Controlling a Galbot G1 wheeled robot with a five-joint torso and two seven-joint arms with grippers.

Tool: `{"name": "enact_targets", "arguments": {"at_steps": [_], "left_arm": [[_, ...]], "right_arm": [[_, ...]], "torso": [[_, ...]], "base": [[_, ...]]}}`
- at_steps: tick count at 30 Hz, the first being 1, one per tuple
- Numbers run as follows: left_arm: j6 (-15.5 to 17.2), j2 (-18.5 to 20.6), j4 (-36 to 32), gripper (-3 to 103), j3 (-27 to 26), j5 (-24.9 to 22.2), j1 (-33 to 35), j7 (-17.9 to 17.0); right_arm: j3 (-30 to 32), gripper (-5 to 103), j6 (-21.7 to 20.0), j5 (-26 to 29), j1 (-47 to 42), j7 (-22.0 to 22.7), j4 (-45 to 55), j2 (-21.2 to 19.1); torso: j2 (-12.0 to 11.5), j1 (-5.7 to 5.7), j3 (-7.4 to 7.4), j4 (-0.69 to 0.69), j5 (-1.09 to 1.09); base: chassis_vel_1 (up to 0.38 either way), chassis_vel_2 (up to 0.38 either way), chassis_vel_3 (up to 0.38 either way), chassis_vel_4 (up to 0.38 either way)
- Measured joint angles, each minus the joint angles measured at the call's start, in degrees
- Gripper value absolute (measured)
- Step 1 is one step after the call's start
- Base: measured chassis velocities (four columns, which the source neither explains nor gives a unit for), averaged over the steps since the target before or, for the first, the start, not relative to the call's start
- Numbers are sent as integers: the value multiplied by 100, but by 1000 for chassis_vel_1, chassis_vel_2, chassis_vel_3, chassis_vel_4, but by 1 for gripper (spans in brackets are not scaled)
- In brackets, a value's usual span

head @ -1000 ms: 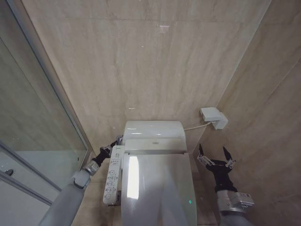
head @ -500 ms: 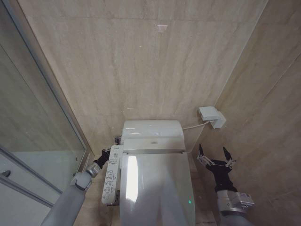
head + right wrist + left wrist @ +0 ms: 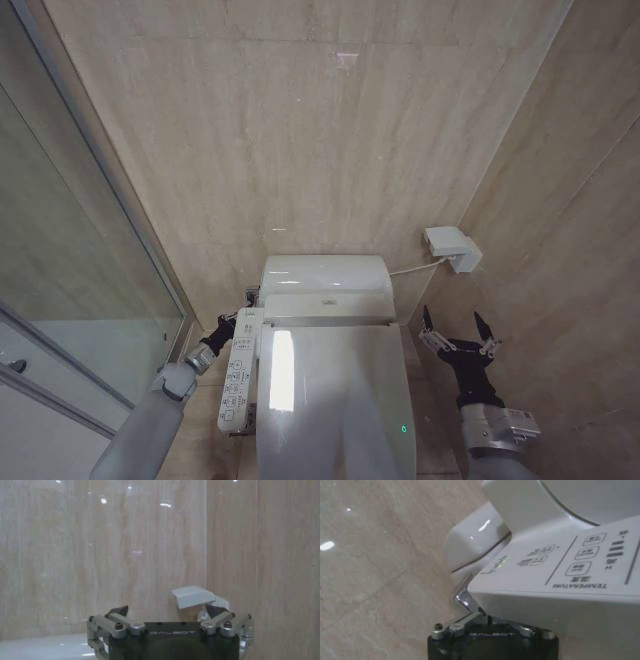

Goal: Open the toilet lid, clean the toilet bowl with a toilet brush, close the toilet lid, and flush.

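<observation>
Tan tile walls [image 3: 300,130] all around. The toilet lid [image 3: 335,400] is down. Right gripper [image 3: 458,335] wide open — left gripper [image 3: 238,322] by the button panel [image 3: 237,375], fingers hidden.

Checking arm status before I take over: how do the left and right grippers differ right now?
The left gripper reaches low beside the toilet bowl, tucked against the button panel; the right gripper hangs in free air beside the toilet lid, touching nothing. The right's fingers are spread open; the left's are hidden. Both point toward the back wall.
</observation>
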Motion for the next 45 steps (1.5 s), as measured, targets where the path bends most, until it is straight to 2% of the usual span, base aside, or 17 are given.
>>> {"name": "enact_targets", "arguments": {"at_steps": [20, 29, 35, 37, 38, 42, 44, 45], "left_arm": [[8, 12, -129, 0, -144, 38, 132, 18], [132, 4, -264, 0, -479, 30, 462, -93], [385, 17, -615, 0, -742, -455, 935, -366], [598, 40, -903, 0, -822, -735, 1104, -649], [598, 40, -903, 0, -822, -735, 1104, -649], [1246, 69, -1735, 0, -911, -1435, 1445, -1342], [1300, 63, -1880, 0, -957, -1539, 1492, -1437], [1330, 58, -1990, 7, -1007, -1600, 1533, -1492]], "right_arm": [[0, 100, 0, 0, 0, 0, 0, 0], [0, 100, 0, 0, 0, 0, 0, 0], [0, 100, 0, 0, 0, 0, 0, 0], [0, 100, 0, 0, 0, 0, 0, 0], [0, 100, 0, 0, 0, 0, 0, 0], [0, 100, 0, 0, 0, 0, 0, 0], [0, 100, 0, 0, 0, 0, 0, 0], [0, 100, 0, 0, 0, 0, 0, 0]], "torso": [[0, 1, 0, -3, -2], [-1, 2, 0, 0, 0], [-1, 1, 0, 1, -1], [-1, 1, 0, 1, -1], [-1, 1, 0, 1, -1], [-1, 1, 0, 1, -1], [-1, 1, 0, 0, -1], [-1, 1, 0, -1, 0]], "base": [[0, 0, 0, 0], [0, 0, 0, 0], [0, 0, 0, 0], [0, 0, 0, 0], [0, 0, 0, 0], [0, 0, 0, 0], [0, 0, 0, 0], [0, 0, 0, 0]]}}
